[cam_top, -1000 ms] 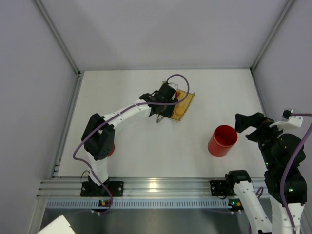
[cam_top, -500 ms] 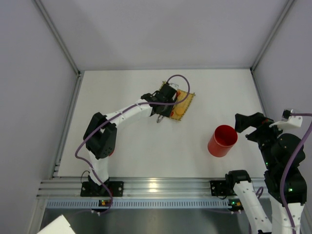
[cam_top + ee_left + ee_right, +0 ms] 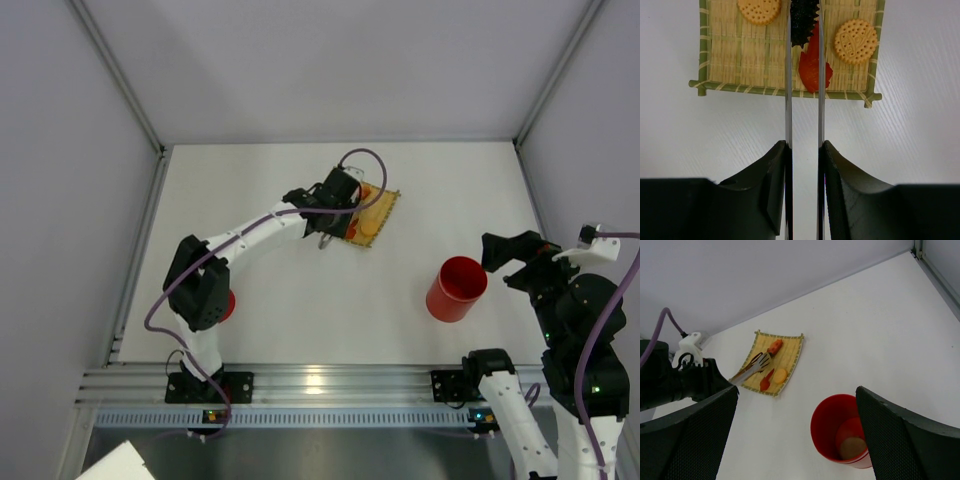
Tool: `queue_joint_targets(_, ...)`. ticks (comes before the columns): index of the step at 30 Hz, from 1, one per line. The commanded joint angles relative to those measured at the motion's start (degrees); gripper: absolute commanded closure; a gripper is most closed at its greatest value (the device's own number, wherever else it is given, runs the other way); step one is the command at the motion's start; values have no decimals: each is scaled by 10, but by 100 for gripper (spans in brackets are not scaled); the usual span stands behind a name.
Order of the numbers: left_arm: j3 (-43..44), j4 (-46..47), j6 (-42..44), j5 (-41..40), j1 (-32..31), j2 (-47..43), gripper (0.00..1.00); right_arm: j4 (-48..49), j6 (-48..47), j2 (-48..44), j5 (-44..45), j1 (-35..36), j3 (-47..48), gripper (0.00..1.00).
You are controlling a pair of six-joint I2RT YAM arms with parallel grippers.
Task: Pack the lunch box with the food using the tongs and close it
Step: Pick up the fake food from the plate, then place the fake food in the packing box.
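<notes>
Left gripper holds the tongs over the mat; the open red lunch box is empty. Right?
Not empty: the right wrist view shows a round tan piece inside the lunch box. The left gripper does hold the tongs over the mat.

Lighting's nice and even from my end, bright and diffuse, seemingly from overhead. Only real glare is a hot spot on the aluminium rail [image 3: 315,378] in the top view. Shadows on the table [image 3: 280,300] are faint and soft. Left wrist view: mat [image 3: 725,55] is sharp, but the fingers [image 3: 760,200] of the left gripper [image 3: 804,146] go near black, detail lost.
</notes>
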Motion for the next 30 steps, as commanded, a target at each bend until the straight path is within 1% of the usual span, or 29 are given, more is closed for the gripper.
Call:
queue_joint_targets(1, 39, 6, 7, -4, -3, -70, 86, -6, 0, 2, 2, -7, 13, 1)
queue_joint_targets(5, 51, -12, 9, 5, -14, -104, 86, -7, 2, 2, 2, -7, 13, 1)
queue_joint_targets(7, 58, -19, 12, 6, -34, -120, 86, -6, 1, 3, 6, -7, 14, 1)
queue_joint_targets(10, 71, -39, 17, -11, -82, -134, 85, -5, 1, 6, 9, -7, 15, 1)
queue_joint_targets(11, 81, -44, 19, -19, -116, -135, 84, -5, 1, 8, 9, -7, 16, 1)
queue_joint_targets(13, 91, -56, 20, -29, -149, -139, 82, -5, 3, 9, 10, -7, 17, 0)
queue_joint_targets(14, 101, -59, 19, -29, -181, -139, 82, -4, 2, 9, 10, -7, 18, 0)
queue_joint_targets(21, 118, -57, -2, 15, -282, -126, 79, -8, 1, 9, 12, -7, 25, 0)
queue_joint_targets(26, 141, -55, -2, 15, -314, -92, 79, -9, 1, 9, 16, -7, 30, 1)
queue_joint_targets(30, 148, -49, -4, 24, -321, -77, 78, -14, -4, 11, 20, -7, 36, 1)
